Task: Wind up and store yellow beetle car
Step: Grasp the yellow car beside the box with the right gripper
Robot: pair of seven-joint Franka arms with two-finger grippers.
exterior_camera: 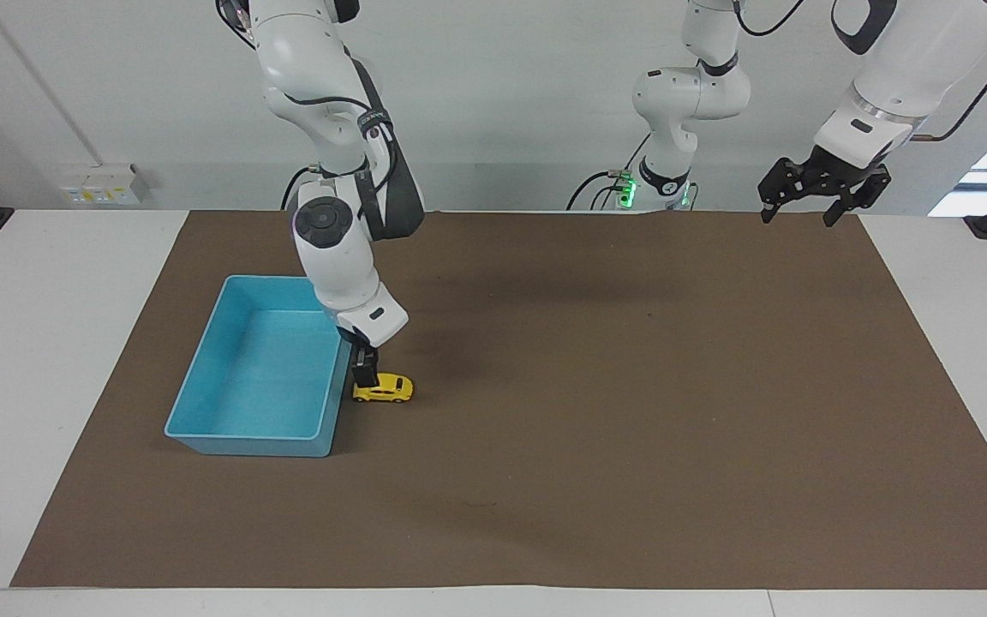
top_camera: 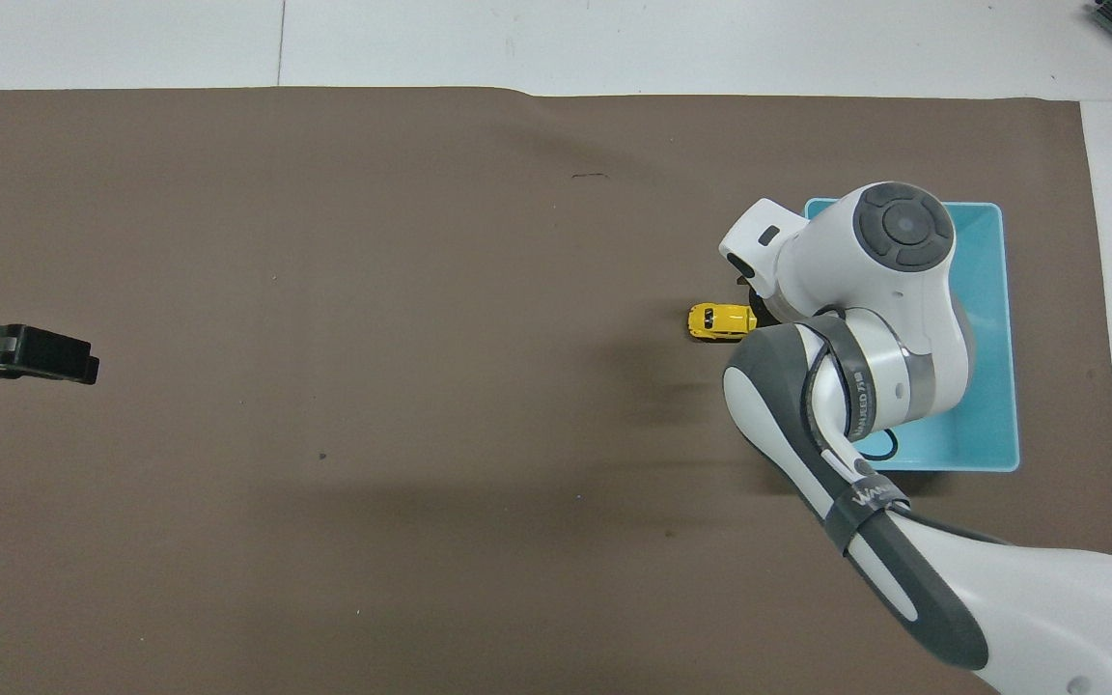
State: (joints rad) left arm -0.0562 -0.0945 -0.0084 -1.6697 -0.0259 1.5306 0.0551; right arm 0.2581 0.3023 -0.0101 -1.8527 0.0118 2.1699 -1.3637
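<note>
One high camera faces the robots, another looks steeply down; both share the brown mat (exterior_camera: pixel 596 411).

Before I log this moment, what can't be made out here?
- Right hand: facing view, whether it touches the tiny yellow beetle-shaped toy car; too small. Overhead view, its own arm hides it.
- Rectangular blue plastic bin: overhead view, partly covered by that arm.
- Left hand: overhead view, cut by the edge.

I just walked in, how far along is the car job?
Nothing is finished: the car sits on the mat beside the bin, not in it. The open right pincer is low at the car's bin end. The left pincer waits. Winding and storing remain.
</note>
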